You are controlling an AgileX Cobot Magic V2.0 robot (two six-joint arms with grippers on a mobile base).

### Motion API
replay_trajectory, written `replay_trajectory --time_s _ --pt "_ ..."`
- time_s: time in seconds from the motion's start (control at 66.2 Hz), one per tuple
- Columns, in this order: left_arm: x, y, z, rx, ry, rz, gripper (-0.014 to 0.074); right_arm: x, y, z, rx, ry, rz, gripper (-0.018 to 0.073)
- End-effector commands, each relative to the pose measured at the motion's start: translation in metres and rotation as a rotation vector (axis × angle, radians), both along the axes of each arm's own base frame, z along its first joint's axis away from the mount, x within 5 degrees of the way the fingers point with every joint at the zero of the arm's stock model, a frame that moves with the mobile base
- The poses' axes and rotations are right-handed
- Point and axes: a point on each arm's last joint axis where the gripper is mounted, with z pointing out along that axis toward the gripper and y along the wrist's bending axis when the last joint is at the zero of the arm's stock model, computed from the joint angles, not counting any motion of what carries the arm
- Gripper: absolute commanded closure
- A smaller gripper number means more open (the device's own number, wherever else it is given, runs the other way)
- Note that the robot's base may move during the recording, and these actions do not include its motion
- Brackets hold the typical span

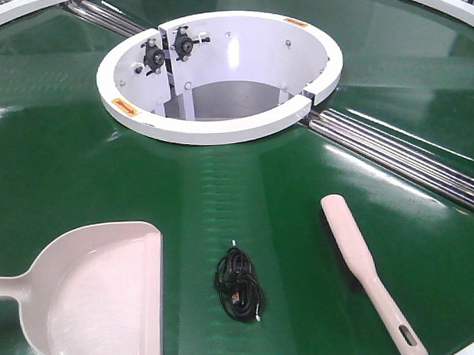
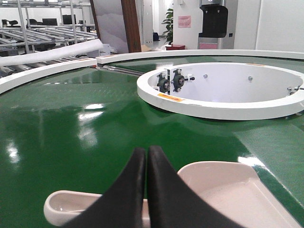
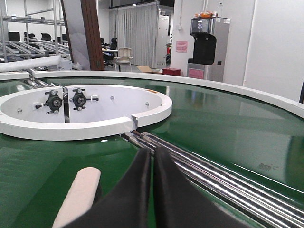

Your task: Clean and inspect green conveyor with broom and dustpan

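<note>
Conveyor (image 1: 65,152): glossy dark green belt, fills the front view; overhead lights reflect on it.
Hub (image 1: 220,131): white ring at centre-top, split by narrow gaps; two black bearings on its inner wall.
Rollers (image 1: 400,160): chrome strips running from the hub toward the right edge; a second set leads off at upper left.
Dustpan (image 1: 101,299): lies flat on the belt at lower left, open edge toward the centre, handle pointing off the left edge.
Broom (image 1: 363,266): lies flat on the belt at lower right, head toward the hub, slotted handle toward the near edge; well apart from the dustpan.
Cable (image 1: 239,285): small black coiled bundle on the belt, between dustpan and broom, touching neither.
Left gripper (image 2: 146,152): black fingers (image 2: 128,190) pressed together, only a thin seam between them, nothing pinched. Sits over the dustpan's handle end; contact cannot be told.
Right gripper (image 3: 153,152): fingers (image 3: 173,190) closed tip to tip, nothing held. Broom head shows just left of them, rollers to their right; contact cannot be told.
</note>
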Motion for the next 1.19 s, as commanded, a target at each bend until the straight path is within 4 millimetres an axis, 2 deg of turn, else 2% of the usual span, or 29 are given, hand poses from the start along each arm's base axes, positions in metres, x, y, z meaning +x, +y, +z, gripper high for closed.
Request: replay_trajectory --time_s 0.0,1.178 --pt "-0.0002 0.0004 -0.0006 -0.017 -0.063 0.004 0.0619 -0.0010 -0.0006 0.0040 -0.001 -0.077 -0.008 0.0569" --pt "-0.0002 0.0004 -0.0006 -0.017 -0.063 0.004 0.0619 -0.0015 -0.0008 0.0076 0.001 -0.115 -0.010 0.0569"
